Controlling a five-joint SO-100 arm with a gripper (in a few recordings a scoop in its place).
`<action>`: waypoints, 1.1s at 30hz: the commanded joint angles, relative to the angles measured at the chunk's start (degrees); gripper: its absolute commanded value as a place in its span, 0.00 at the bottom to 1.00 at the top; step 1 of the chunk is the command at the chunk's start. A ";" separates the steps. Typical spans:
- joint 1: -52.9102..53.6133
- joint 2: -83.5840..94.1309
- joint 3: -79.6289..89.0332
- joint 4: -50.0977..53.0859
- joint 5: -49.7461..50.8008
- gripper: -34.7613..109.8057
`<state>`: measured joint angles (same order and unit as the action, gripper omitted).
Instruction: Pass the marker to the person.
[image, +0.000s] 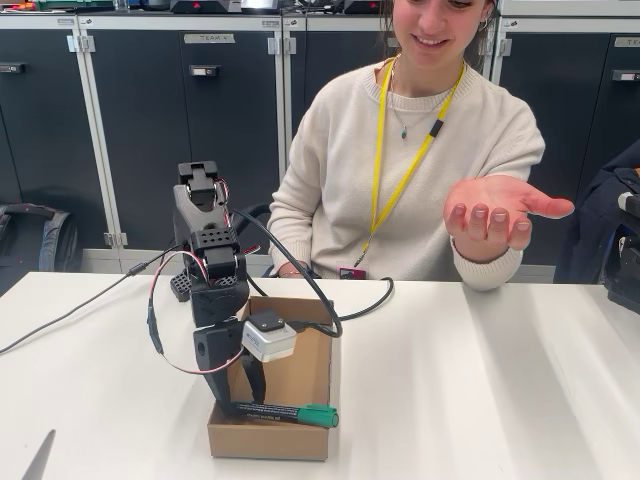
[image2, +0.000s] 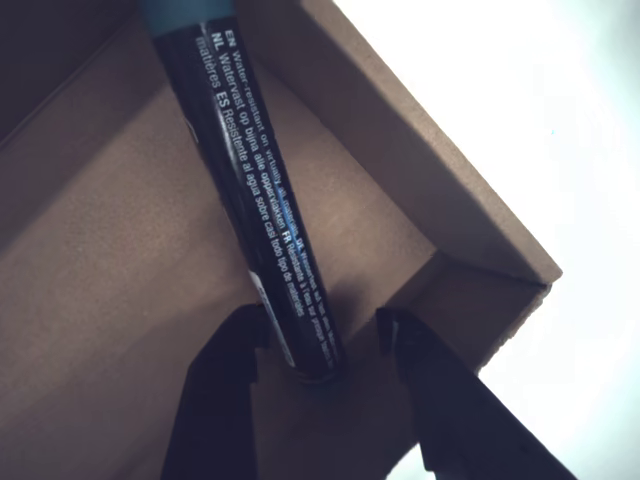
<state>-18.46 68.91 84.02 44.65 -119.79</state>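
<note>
Marker (image2: 262, 210) sitting between the fingers of the gripper (image2: 318, 350), butt end down in the gap, barrel running up and away toward the green cap (image: 318, 415). In the fixed view, lying roughly level across the front rim of the box (image: 268, 440), cap sticking out past the rim to the picture's right of the gripper (image: 250, 392). Fingers (image2: 225, 385) spread either side of the barrel with visible gaps; not clamped yet, gripper open around the marker's end.

Step in hand, by my read: close and lift. Advice: centre the barrel between the fingers before squeezing, grab further up than the very tip if reach allows, since a grip at the end will let the long barrel droop. Lift straight up clear of the box wall close to the fingers, then swing toward the person's hand (image: 497, 215), held palm up, well above and to the picture's right.

Barrel: smooth glossy black cylinder, small white print, likely slippery. Box: matte brown cardboard, thin walls, open top. Table (image: 480, 380): flat, white, slightly shiny.
</note>
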 joint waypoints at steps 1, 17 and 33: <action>0.79 0.18 -3.16 -1.14 0.70 0.39; 0.70 -1.76 -2.64 -3.96 -1.49 0.23; -2.37 -0.18 -8.88 1.67 3.87 0.21</action>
<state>-19.34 66.27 79.89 44.74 -117.16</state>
